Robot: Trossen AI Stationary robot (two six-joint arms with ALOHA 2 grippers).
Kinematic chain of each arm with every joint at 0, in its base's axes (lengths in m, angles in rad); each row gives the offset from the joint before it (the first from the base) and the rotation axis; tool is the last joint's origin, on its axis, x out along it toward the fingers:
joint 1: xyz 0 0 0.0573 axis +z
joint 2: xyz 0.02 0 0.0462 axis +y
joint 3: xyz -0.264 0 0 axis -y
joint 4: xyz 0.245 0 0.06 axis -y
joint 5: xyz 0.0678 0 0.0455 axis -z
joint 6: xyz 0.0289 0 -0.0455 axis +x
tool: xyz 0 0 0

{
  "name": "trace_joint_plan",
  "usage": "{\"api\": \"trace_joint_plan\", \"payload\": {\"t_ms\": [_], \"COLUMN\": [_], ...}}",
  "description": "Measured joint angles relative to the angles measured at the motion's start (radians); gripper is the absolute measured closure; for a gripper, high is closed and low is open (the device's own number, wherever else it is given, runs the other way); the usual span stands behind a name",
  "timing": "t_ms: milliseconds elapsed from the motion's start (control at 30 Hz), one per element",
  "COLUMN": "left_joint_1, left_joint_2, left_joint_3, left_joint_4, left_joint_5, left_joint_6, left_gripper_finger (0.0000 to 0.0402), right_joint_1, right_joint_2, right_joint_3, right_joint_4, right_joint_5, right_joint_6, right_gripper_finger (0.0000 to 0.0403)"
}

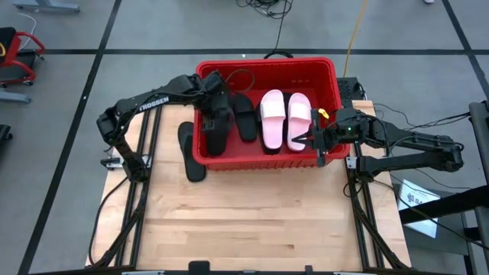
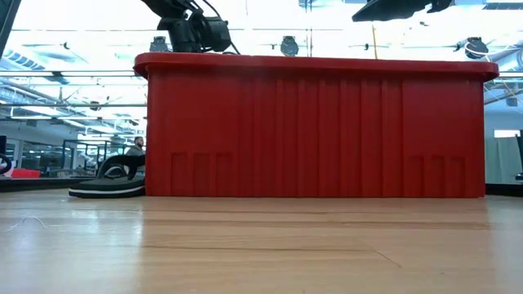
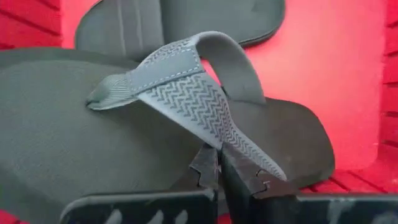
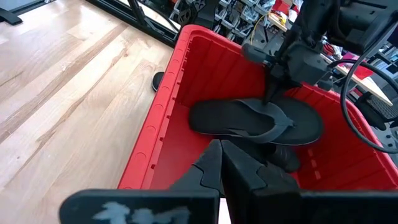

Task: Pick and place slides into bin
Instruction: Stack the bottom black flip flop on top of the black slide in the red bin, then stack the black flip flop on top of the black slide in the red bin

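The red bin [image 1: 330, 72] stands at the table's far middle and fills the low view [image 2: 310, 122]. Inside lie two pink slides [image 1: 284, 118] and a black slide [image 1: 244, 116]. My left gripper [image 1: 212, 107] reaches down into the bin's left part, shut on a black thong slide [image 4: 255, 121]. Another black slide [image 1: 191, 151] lies flat on the table outside the bin's left wall; it also shows in the low view [image 2: 110, 184]. My right gripper [image 4: 221, 163] is shut and empty over the bin's near right corner [image 1: 309, 141]. My left gripper pinches one arm of the slide's thong strap [image 3: 205, 134] between its two fingers [image 3: 239, 169], close to where it runs down to the sole's edge. The fingers come from above, pointing down. The slide sits about level inside the bin; whether its sole rests on anything I cannot tell.
The bin's thick rim [image 4: 165, 93] and tall walls surround the slides. Bare wooden table [image 1: 260, 221] lies between the bin and the near edge. Cables run behind the bin on the floor.
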Motion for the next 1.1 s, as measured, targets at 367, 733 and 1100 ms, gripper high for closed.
{"api": "trace_joint_plan", "payload": {"t_ms": [367,733,1100], "left_joint_1": [-0.007,-0.006,-0.043], "left_joint_2": [0.0,0.0,-0.088], "left_joint_3": [0.0,0.0,-0.001], "left_joint_4": [0.007,0.007,0.004], "left_joint_5": [-0.083,-0.133,-0.147], "left_joint_6": [-0.02,-0.021,-0.214], "left_gripper_finger": [0.0365,0.0291,0.0282], "right_joint_1": [0.0,0.0,0.0], "right_joint_2": [0.0,0.0,0.0], "right_joint_3": [0.0,0.0,0.0], "right_joint_4": [0.022,0.022,0.022], "right_joint_5": [0.0,0.0,0.0], "right_joint_6": [0.001,0.002,0.002], "right_gripper_finger": [0.0403,0.0403,0.0403]}}
